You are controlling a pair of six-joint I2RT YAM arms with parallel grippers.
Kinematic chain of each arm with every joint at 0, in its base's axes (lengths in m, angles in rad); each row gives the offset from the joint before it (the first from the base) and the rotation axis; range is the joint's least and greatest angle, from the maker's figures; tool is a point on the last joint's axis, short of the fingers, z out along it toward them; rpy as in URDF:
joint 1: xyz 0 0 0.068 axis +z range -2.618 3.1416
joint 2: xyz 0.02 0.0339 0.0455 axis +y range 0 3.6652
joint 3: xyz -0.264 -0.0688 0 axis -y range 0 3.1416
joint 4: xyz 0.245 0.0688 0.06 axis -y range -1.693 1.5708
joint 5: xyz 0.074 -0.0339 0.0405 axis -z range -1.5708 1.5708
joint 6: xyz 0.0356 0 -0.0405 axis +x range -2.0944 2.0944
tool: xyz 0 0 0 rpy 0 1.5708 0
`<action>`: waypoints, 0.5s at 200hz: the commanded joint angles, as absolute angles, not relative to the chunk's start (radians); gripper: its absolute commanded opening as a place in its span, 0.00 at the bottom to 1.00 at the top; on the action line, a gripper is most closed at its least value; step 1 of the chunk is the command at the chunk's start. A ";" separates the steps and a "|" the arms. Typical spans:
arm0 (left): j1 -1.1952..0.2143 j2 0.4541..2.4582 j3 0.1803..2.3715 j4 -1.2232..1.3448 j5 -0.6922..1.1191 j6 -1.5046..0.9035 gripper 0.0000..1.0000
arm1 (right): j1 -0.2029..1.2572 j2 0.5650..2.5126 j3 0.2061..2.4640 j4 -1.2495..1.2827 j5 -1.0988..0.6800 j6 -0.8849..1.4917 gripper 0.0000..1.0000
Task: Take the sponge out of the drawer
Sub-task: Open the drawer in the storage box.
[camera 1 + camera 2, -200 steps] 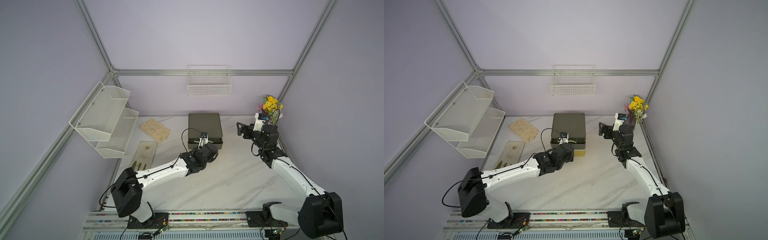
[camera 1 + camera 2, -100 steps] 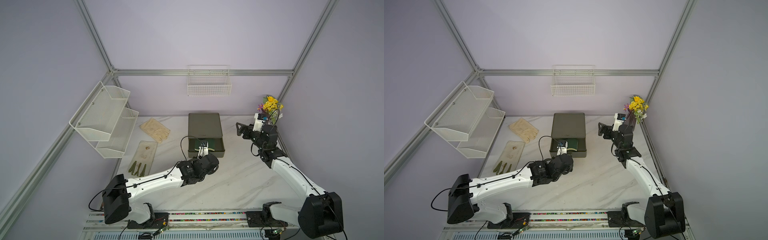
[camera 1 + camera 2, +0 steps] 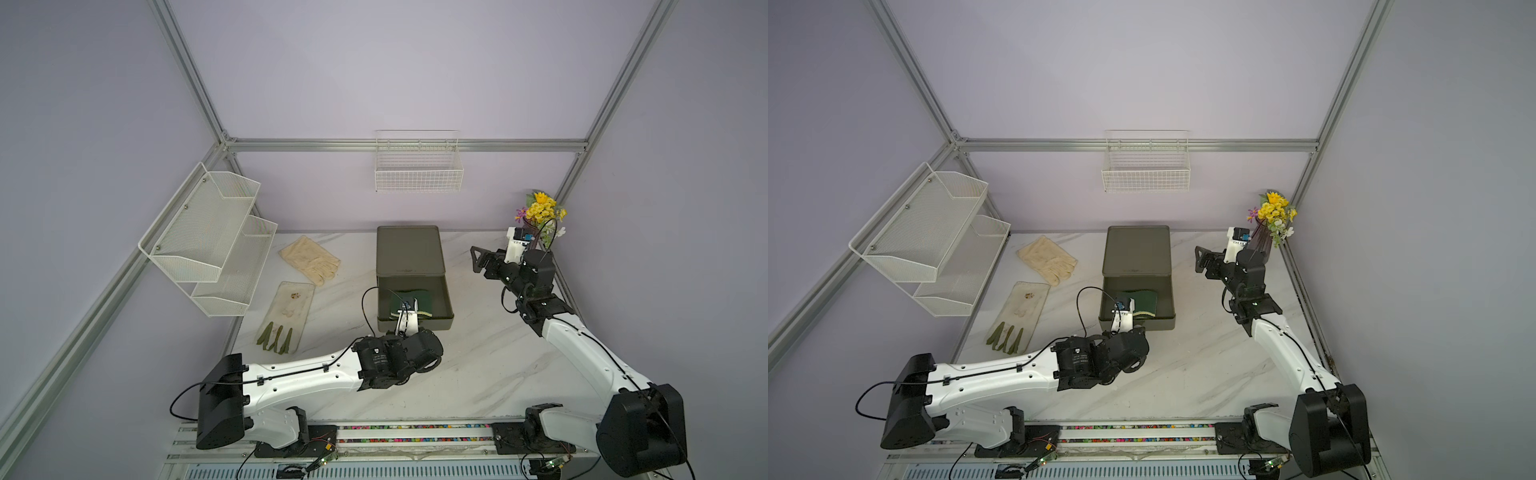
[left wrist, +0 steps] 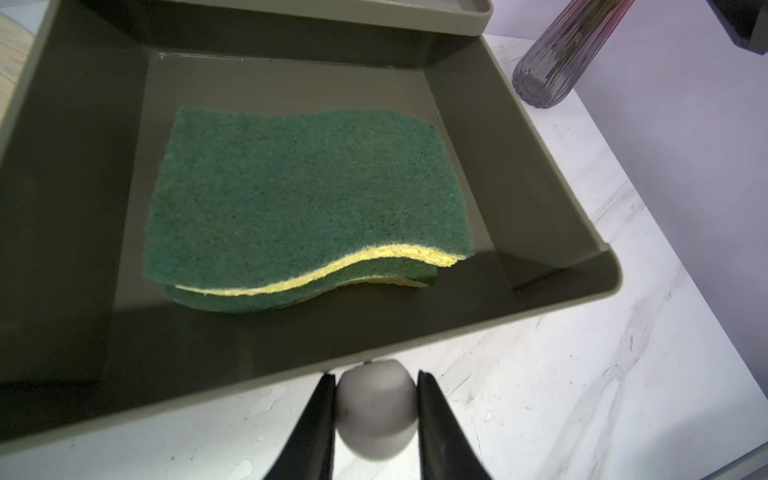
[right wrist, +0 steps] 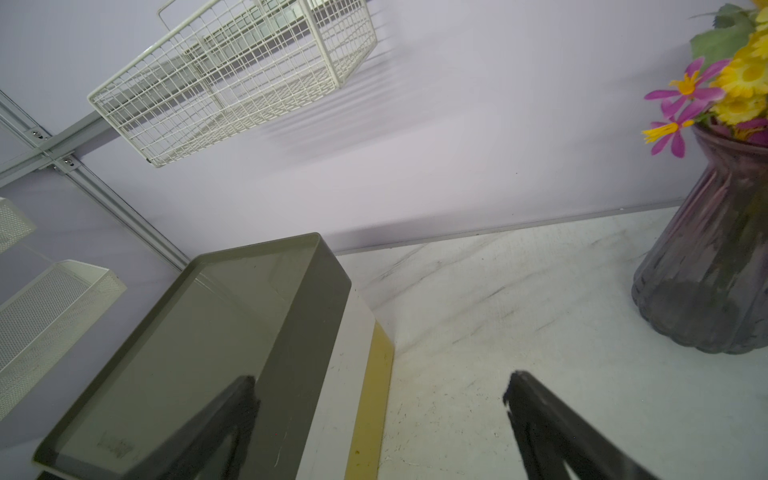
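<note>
The sponge [image 4: 307,195] lies in the open drawer [image 4: 540,174], mid-frame in both top views. Probably soft and light; pinch its yellow edge. Left tool [image 4: 376,374] clamps the knob [image 4: 376,409]; right tool [image 5: 382,380] gapes, empty.

- The pulled-out olive-grey plastic drawer [image 4: 532,174] stands open around its stacked green-and-yellow sponges [image 4: 307,195].
- The left gripper [image 4: 376,375], clamped on the round grey knob [image 4: 376,415], occupies the drawer's front.
</note>
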State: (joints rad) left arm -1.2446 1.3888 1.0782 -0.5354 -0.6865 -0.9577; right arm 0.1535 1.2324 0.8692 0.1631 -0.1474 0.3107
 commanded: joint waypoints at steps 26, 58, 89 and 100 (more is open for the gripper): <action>-1.262 1.365 1.062 -0.526 -0.704 -1.017 0.08 | 0.163 1.222 0.855 0.155 -0.151 0.319 0.97; -1.262 1.373 1.062 -0.526 -0.702 -1.021 0.21 | 0.165 1.228 0.855 0.155 -0.152 0.318 0.97; -1.261 1.370 1.062 -0.525 -0.703 -1.014 0.46 | 0.165 1.235 0.856 0.155 -0.153 0.317 0.97; -1.262 1.370 1.059 -0.526 -0.701 -1.015 0.52 | 0.165 1.237 0.856 0.155 -0.154 0.316 0.97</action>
